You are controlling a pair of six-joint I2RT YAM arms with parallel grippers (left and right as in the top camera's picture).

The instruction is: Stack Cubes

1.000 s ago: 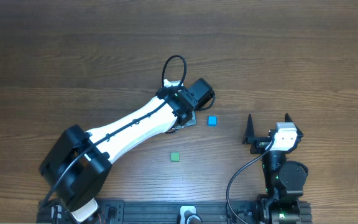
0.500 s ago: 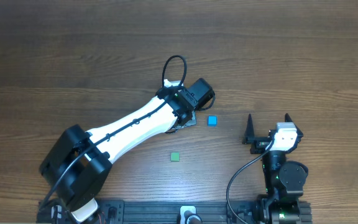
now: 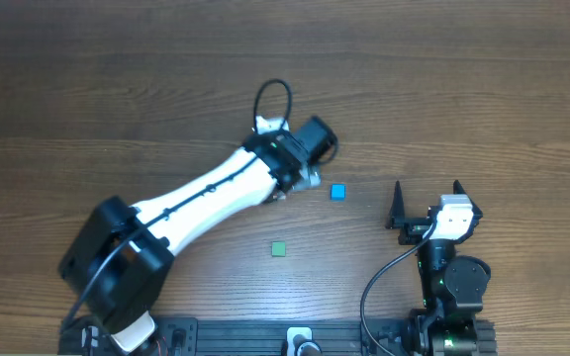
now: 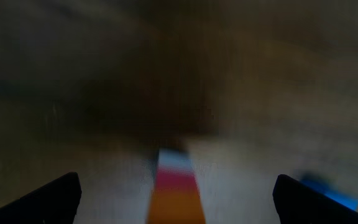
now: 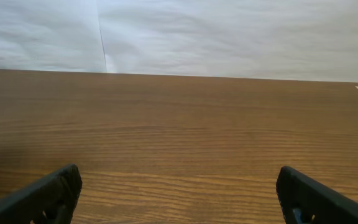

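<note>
In the left wrist view a blurred column of cubes (image 4: pixel 176 193), orange over red over white, stands on the table between the wide-apart fingers of my left gripper (image 4: pixel 176 179), which is open and lifted above it. A blue cube (image 3: pixel 337 192) lies just right of the left gripper (image 3: pixel 305 178) and shows as a blue cube (image 4: pixel 328 191) at the wrist view's edge. The green cube (image 3: pixel 279 249) sits alone nearer the arm bases. My right gripper (image 3: pixel 426 203) rests open at the right, nothing between its fingers (image 5: pixel 61 186).
Brown wooden table (image 3: pixel 117 79) all around, with wide free room at the left and back. A white wall (image 5: pixel 229 37) stands beyond the table's far edge in the right wrist view.
My left arm has shifted slightly up and to the left in the top view, away from the blue cube. The right arm and the loose cubes have not moved.
</note>
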